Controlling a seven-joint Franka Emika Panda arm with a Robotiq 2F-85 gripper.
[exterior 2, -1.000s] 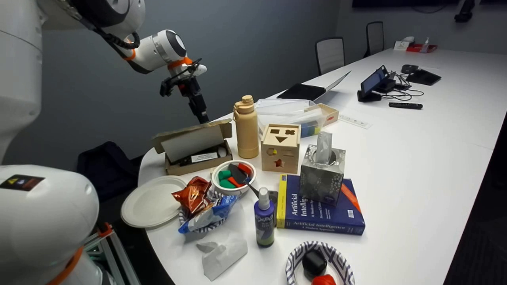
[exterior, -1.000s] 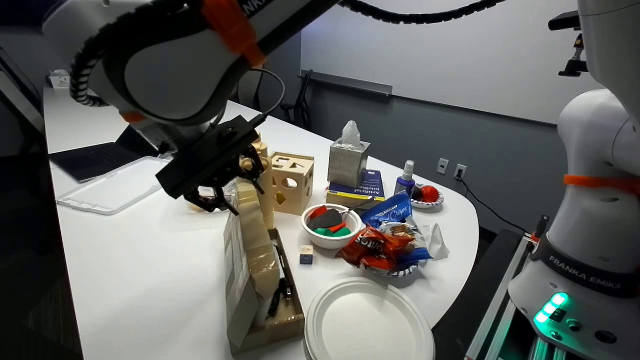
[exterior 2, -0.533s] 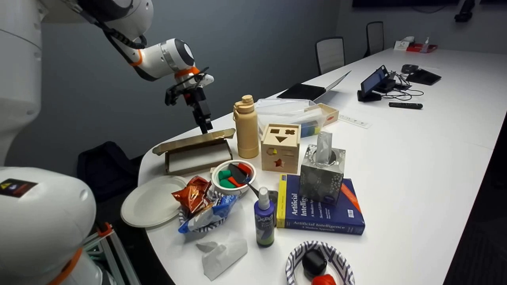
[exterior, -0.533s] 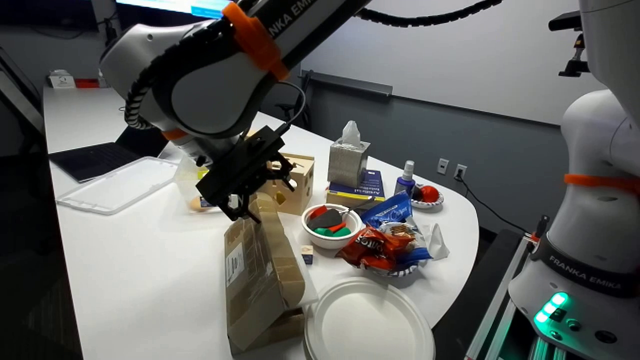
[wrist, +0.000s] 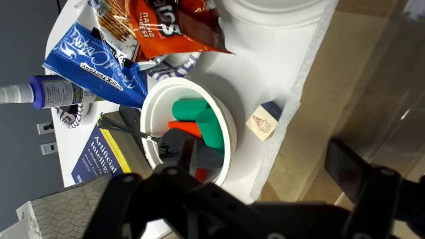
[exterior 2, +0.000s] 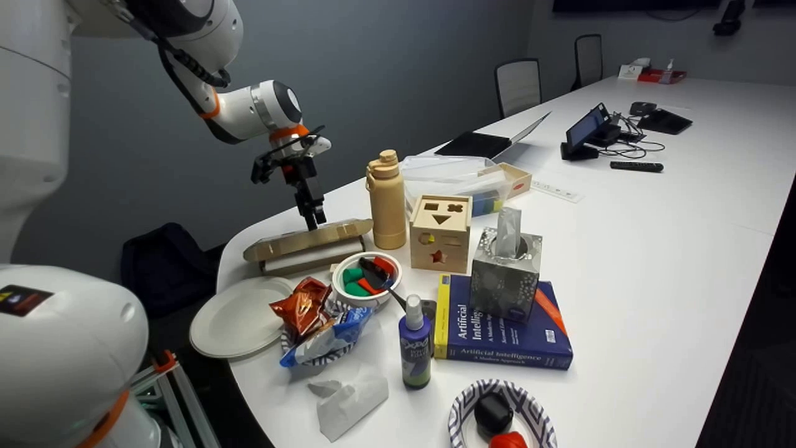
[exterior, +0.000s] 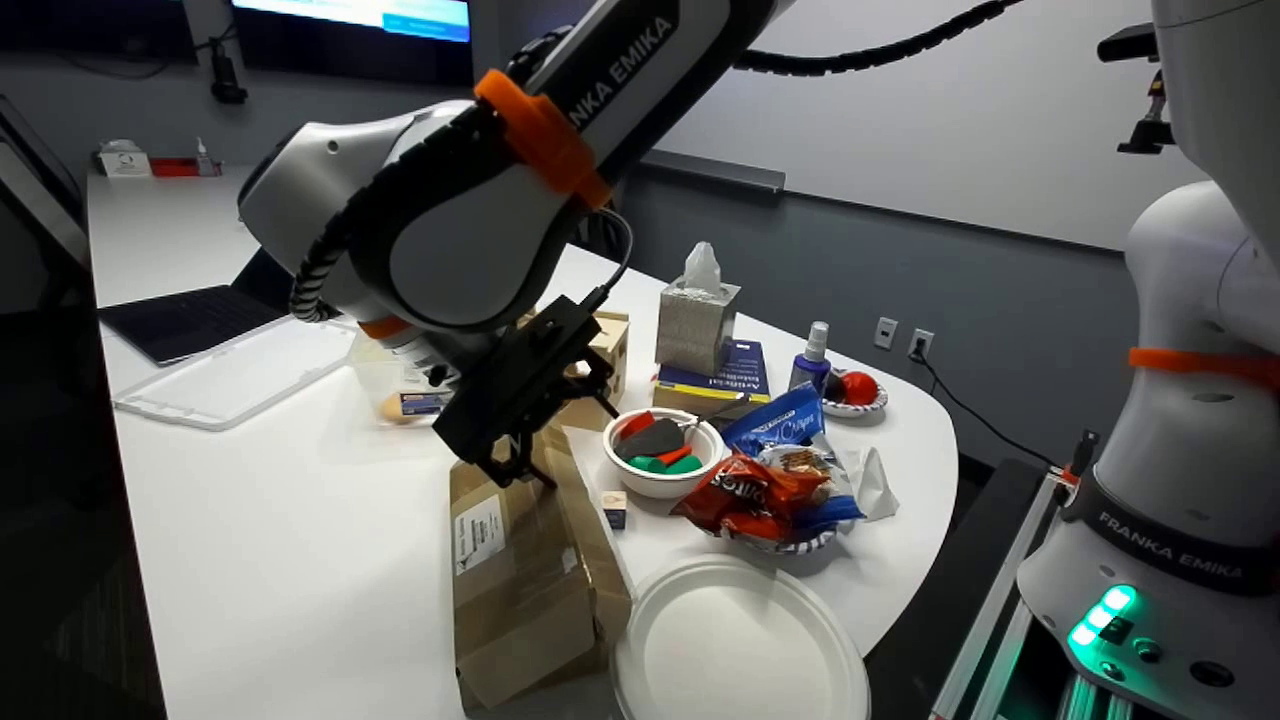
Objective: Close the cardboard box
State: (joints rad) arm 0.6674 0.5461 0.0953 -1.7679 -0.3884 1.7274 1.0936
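Right by our white bowl (exterior: 662, 486) is a small block (exterior: 614, 512), between it and the cardboard box (exterior: 520, 590). Snack bags (exterior: 755, 500) crowd the bowl too, the white plate (exterior: 740, 650) is farther out, and the laptop (exterior: 200, 320) is well off. We've got the arm (exterior: 480, 250) angled down beside the bowl, gripper (exterior: 582, 450) spread wide, one finger (wrist: 345, 167) over the lid (exterior 2: 308, 241), can't tell if touching. The box is just beside the bowl, long axis running past it, lid slanting partway down that way.
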